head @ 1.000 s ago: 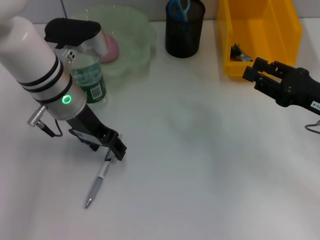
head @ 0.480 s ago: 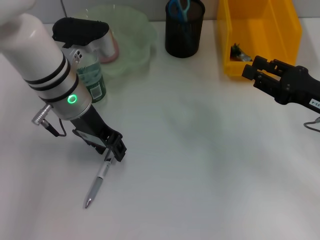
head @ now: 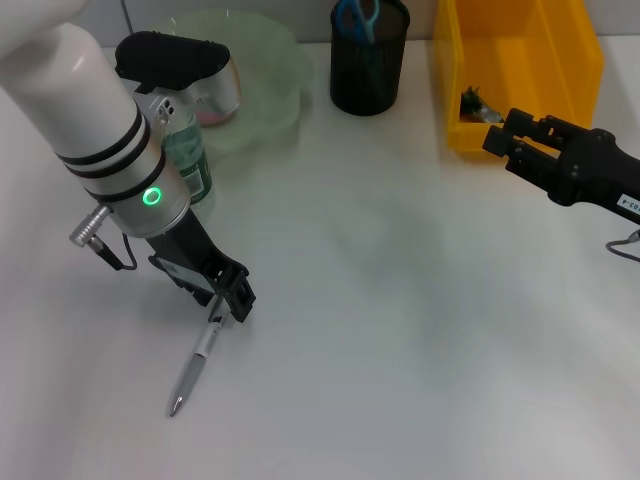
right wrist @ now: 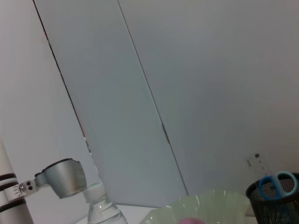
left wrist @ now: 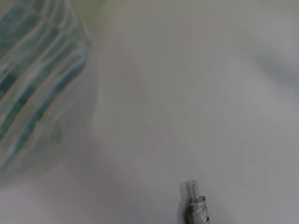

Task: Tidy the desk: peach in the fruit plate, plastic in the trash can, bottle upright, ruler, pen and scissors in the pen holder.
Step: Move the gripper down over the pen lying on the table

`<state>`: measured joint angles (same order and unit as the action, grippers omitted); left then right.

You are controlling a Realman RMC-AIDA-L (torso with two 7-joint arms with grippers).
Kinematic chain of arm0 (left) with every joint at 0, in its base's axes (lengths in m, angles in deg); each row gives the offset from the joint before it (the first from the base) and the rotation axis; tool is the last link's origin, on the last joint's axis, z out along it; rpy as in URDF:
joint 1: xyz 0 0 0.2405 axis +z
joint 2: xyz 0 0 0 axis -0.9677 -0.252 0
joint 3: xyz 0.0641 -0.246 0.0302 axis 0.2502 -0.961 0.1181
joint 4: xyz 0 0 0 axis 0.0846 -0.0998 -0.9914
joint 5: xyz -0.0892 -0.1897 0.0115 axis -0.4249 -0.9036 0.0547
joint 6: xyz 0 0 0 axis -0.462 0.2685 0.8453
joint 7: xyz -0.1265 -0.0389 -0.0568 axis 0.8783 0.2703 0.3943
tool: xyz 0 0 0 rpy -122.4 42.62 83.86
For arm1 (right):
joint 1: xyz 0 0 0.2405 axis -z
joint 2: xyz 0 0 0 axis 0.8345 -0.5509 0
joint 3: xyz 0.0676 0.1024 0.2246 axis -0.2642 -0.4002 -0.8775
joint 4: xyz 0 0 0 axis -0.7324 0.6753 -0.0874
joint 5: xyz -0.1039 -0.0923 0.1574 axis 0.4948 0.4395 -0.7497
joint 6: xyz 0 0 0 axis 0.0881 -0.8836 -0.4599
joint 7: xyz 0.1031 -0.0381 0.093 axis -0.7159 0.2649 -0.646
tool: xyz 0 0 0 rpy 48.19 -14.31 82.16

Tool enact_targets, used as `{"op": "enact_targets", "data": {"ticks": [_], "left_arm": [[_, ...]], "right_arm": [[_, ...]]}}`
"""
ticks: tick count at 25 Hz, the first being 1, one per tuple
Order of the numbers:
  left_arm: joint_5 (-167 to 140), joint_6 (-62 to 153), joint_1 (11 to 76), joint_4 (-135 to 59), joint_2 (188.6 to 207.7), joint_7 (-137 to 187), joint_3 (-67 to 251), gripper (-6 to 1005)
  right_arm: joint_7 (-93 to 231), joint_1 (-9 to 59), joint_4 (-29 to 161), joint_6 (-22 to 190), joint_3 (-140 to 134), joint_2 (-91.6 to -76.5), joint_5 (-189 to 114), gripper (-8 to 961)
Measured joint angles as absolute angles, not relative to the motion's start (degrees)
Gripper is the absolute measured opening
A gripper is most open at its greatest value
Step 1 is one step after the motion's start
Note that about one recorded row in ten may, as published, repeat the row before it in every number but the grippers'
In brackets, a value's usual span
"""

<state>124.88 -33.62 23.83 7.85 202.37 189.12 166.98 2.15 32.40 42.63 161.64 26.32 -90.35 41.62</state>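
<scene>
Pen (head: 193,367) flat on the white desk (head: 400,330), near the front left, tip toward the robot, its capless back end right at the left gripper (head: 228,303). That gripper is low over the desk, angled down, its dark fingers straddling the pen's upper end; gap narrow, but whether they actually pinch the pen, cannot tell. In the left wrist view only the pen's end (left wrist: 194,207) pokes in at the edge, with the ribbed side of the bottle (left wrist: 32,79) blurred close by.

Bottle (head: 185,165) stands upright behind the left forearm, green label showing, mostly hidden by the arm. Just behind it the pale green fruit plate (head: 270,70) at the back left, with something pink, likely the peach (head: 215,112), in it, half hidden by the wrist joint.

Black mesh pen holder (head: 369,55) at the back centre, blue-handled scissors (head: 356,18) already inside. Right wrist view shows the same holder (right wrist: 275,200) with the scissors (right wrist: 276,183) and a clear ruler (right wrist: 259,164) sticking out behind them.

Yellow bin, the trash can (head: 520,70), at the back right, a crumpled scrap (head: 478,106) in its bottom.

Right gripper (head: 508,143) hangs in the air just in front of the yellow bin's near corner, well apart from the pen, fingers a little apart and holding nothing.
</scene>
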Motion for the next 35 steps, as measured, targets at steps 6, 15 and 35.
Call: {"op": "enact_targets", "data": {"ticks": [6, 15, 35], "left_arm": [[124.9, -33.5, 23.7, 7.8, 202.39, 189.1, 167.0, 512], [124.9, -33.5, 23.5, 7.8, 202.4, 189.1, 167.2, 412], [125.1, -33.8, 23.1, 8.9, 202.38, 189.1, 169.3, 189]], "right_arm": [[2.2, 32.3, 42.7, 161.3, 26.4, -90.35, 41.6, 473], [2.2, 32.3, 42.7, 161.3, 26.2, -90.35, 41.6, 469], [2.1, 32.3, 42.8, 160.7, 26.2, -90.35, 41.5, 468]]}}
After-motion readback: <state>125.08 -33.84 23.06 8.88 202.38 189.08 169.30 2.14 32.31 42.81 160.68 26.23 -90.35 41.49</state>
